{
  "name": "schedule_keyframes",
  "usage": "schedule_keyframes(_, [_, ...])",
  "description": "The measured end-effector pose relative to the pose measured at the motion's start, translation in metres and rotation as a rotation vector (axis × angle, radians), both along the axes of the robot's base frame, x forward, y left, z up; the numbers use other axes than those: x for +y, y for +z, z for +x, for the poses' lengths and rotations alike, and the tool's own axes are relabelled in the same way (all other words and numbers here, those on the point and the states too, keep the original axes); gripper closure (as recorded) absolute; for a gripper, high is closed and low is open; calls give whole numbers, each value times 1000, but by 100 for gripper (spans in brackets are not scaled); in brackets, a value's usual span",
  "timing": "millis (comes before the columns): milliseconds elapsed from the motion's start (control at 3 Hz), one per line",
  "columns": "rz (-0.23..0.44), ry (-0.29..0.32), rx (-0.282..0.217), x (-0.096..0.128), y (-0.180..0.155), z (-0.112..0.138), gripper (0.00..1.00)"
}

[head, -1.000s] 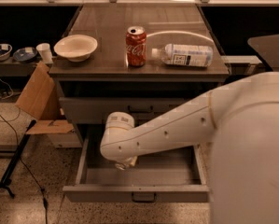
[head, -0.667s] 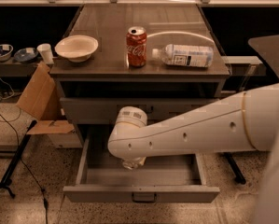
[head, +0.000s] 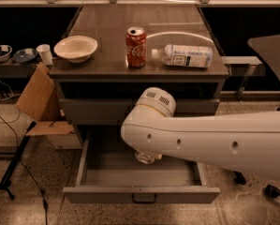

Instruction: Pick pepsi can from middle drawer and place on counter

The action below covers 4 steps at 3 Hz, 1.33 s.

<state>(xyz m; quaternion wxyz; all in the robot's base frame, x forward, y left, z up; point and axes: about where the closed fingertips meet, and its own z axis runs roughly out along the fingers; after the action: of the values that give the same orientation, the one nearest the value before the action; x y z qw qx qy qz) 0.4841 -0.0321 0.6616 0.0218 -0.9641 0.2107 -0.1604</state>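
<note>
The middle drawer is pulled open at the bottom of the grey cabinet. My white arm reaches in from the right and down into it. Only a small pale part of my gripper shows under the wrist, low inside the drawer near its middle. The pepsi can is hidden; no blue can shows in the drawer or elsewhere. The counter is the glossy grey-brown top of the cabinet, above and behind the arm.
On the counter stand a red Coca-Cola can, a clear bottle lying on its side and a white bowl. The shut upper drawer front is above the open one. A cardboard box sits left of the cabinet.
My arm's wrist has shifted to the right and a little upward over the open drawer. The things on the counter have not moved.
</note>
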Motion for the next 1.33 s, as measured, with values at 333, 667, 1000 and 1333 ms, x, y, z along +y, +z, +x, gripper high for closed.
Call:
schedule_keyframes(333, [-7,-18,-19,-26,45,1,100])
schedule_keyframes(667, [-8,-44,-44,-50,90,16,100])
schedule_keyframes(1000, [-6,-77,-77,-67,140,38,100])
schedule_keyframes(1333, [-7,-118,-107,-78,182,52,100])
